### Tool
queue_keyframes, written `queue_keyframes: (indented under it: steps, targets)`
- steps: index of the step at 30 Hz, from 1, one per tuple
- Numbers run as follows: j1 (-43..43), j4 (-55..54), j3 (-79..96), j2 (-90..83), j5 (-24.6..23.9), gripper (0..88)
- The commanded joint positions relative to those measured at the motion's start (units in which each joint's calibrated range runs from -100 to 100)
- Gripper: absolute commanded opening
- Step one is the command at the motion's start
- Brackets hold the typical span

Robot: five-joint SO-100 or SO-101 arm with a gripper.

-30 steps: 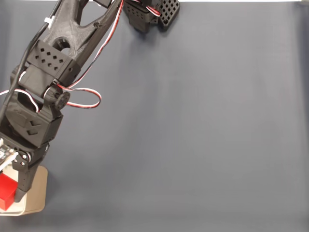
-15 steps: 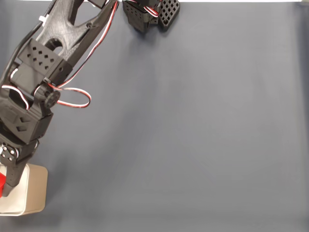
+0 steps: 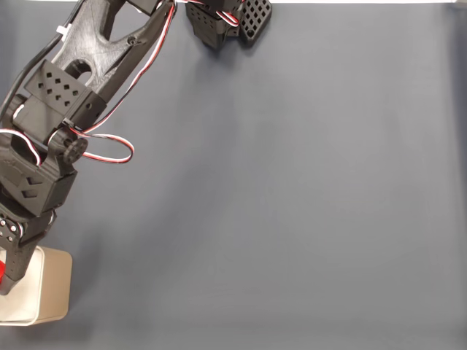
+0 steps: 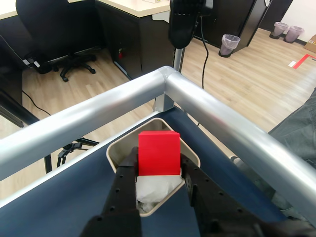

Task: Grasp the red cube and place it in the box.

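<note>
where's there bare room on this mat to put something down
In the fixed view nearly all the dark mat is bare: everything right of the arm and below its base, out to the right and bottom edges. The lower left corner is crowded, where the hand holds the red cube above the box.

Small bright red cube (image 4: 158, 153): plain matt faces, smooth.
Tan rounded box (image 4: 190, 150): smooth, dull rim; white lining.
Black plastic fingers (image 4: 126, 177): matt, slightly grainy.
Dark blue-grey counter (image 3: 292, 204): matt covering.
Silver metal rail (image 4: 222, 123): smooth, satin sheen.
Pale wood floor (image 4: 237, 74): light gloss.
</note>
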Motion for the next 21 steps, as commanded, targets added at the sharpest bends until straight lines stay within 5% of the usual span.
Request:
queue_keyframes:
  steps: [1,21]
  targets:
    - [-0.1,-1.0,-2.3,-2.2,-0.4,4.1]
    - [-1.4,-0.9,-2.3,-3.4,-0.4,4.1]
